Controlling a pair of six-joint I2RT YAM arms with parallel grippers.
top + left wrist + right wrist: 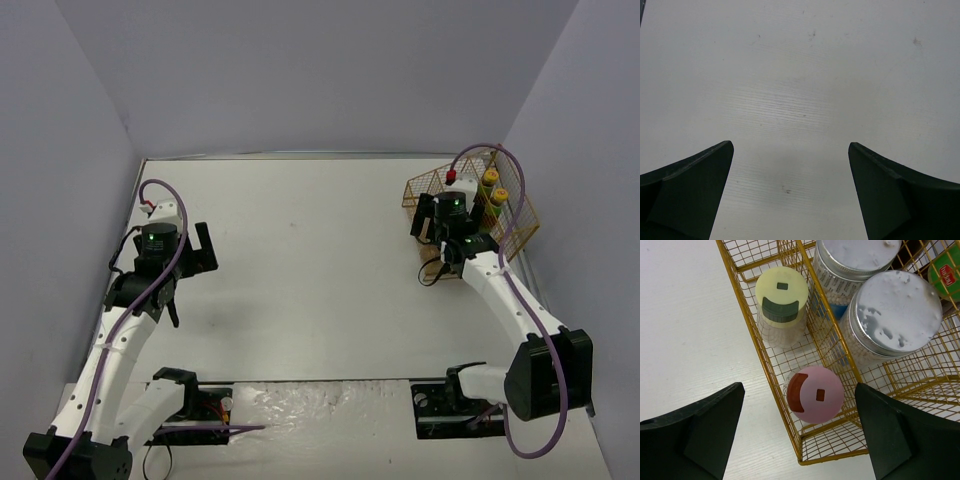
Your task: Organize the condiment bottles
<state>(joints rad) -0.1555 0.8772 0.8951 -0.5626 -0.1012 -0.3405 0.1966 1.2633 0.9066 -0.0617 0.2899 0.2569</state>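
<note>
Though untouched, pink-capped shaker (815,394) directly under right end effector (799,386)

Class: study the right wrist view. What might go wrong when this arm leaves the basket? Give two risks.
1. The open right gripper straddles the pink-capped shaker, one finger outside the wire basket's wall; a skewed retreat might snag the wire and drag the basket.
2. The other finger hangs near the silver-lidded jar; a sideways move may knock it or tip the shaker.
</note>
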